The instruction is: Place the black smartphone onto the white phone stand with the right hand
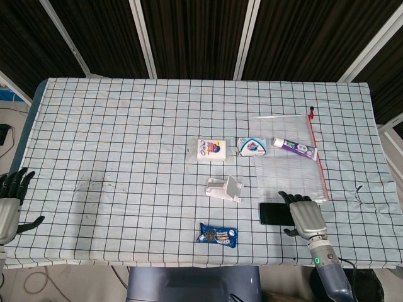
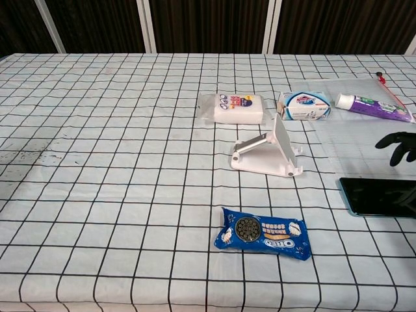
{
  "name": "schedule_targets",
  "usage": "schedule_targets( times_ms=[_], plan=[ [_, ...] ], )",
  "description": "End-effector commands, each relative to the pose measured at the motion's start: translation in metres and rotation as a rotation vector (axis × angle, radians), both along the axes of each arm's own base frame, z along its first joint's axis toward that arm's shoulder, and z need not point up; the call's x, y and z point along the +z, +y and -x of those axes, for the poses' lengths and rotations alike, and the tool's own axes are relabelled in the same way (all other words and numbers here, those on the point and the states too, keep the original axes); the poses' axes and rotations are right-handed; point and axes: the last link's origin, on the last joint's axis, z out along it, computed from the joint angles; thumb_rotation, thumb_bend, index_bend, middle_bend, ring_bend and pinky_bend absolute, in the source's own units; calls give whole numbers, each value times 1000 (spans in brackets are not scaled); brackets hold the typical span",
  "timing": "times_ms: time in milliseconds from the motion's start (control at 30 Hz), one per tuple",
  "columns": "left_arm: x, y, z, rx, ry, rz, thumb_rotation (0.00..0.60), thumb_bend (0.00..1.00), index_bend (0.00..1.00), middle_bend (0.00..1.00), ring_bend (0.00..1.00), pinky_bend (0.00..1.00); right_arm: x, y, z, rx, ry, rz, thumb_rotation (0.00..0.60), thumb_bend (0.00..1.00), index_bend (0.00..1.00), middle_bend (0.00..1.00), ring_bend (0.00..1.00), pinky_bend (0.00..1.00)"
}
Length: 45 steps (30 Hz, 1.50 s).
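left hand (image 1: 11, 198) at the far left edge of the surface (image 1: 126, 138), fingers spread, holding nothing. white phone stand (image 1: 224, 189) upright near centre, unloaded. black smartphone (image 1: 274, 214) lies flat, screen dark, to the right of the stand and well apart from it. right hand (image 1: 305, 216) over the phone's right end, fingers apart, nothing gripped; cannot tell whether it touches the phone.

The flat black rectangular smartphone (image 1: 276, 214) lies screen-up on the checked desk near its front edge, its long side running left to right, its right part hidden in the head view. The white plastic phone stand (image 2: 268, 151) sits just to its left, backrest tilted upward.
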Motion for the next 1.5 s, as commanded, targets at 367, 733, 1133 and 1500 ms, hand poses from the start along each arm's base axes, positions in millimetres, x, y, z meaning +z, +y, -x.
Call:
schedule_targets(
  times_ms=[367,733,1133,1500],
  plan=[
    [0,0,0,1,-7,0,600,0,0,0,0,0,-15,-5,-1,-28,-8,-22,600,127,196,294,260,300],
    [1,0,0,4,-11,1,600,0,0,0,0,0,-20,-8,3,-55,-12,-18,600,136,201,290,245,300],
    [1,0,0,8,-16,1,600,0,0,0,0,0,-23,-11,6,-63,-24,-13,600,221,235,301,247,300],
    [2,0,0,11,-21,0,600,0,0,0,0,0,-26,-13,7,-82,-22,-24,600,243,249,302,248,300]
  ],
)
